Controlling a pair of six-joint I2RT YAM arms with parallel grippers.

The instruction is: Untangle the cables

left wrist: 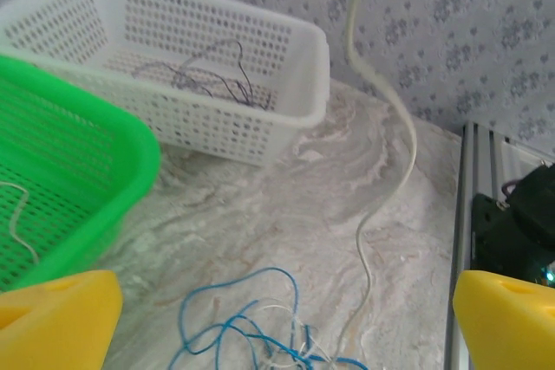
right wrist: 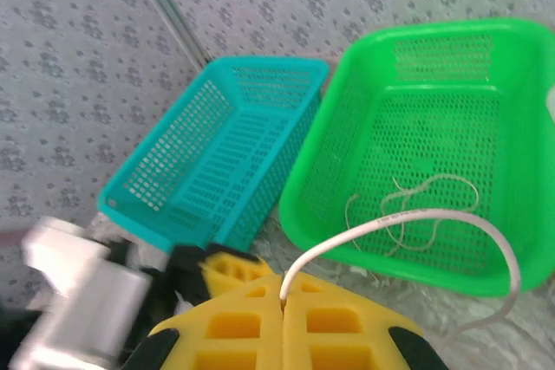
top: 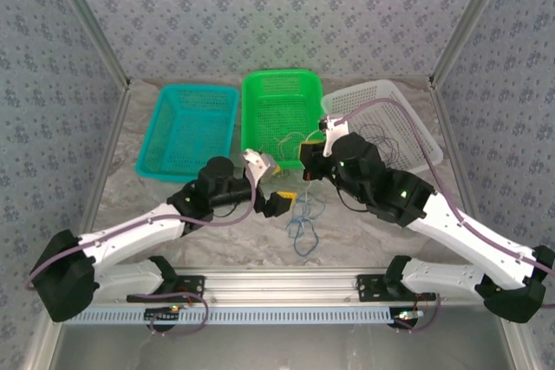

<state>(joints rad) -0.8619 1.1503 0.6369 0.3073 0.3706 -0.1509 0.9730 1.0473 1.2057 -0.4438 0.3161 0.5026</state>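
Right gripper (right wrist: 283, 301) is clamped shut, the 2 yellow fingers pressed together on a white cable (right wrist: 408, 214) that arcs up out of the tips and curves down to the right. From the top camera this gripper (top: 310, 162) sits just in front of the green basket (right wrist: 451, 32). Left gripper (left wrist: 282, 322) is spread wide with nothing between the fingers, well above the table (left wrist: 286, 205), and near the right one in the top camera (top: 282, 201). Blue cables (left wrist: 227, 325) lie in a loose tangle on the table right below the left gripper, with a few pale strands mixed in. In the left wrist camera the white cable (left wrist: 384, 88) hangs down from above and reaches the table beside the blue tangle. Thin cream cable (right wrist: 451, 178) lies looped on the green basket's floor. Dark cables (left wrist: 227, 84) lie inside the white basket (left wrist: 217, 132). Teal basket (right wrist: 260, 64) stands left of the green one, touching or nearly so. Cannot tell if the white cable is knotted into the blue ones.
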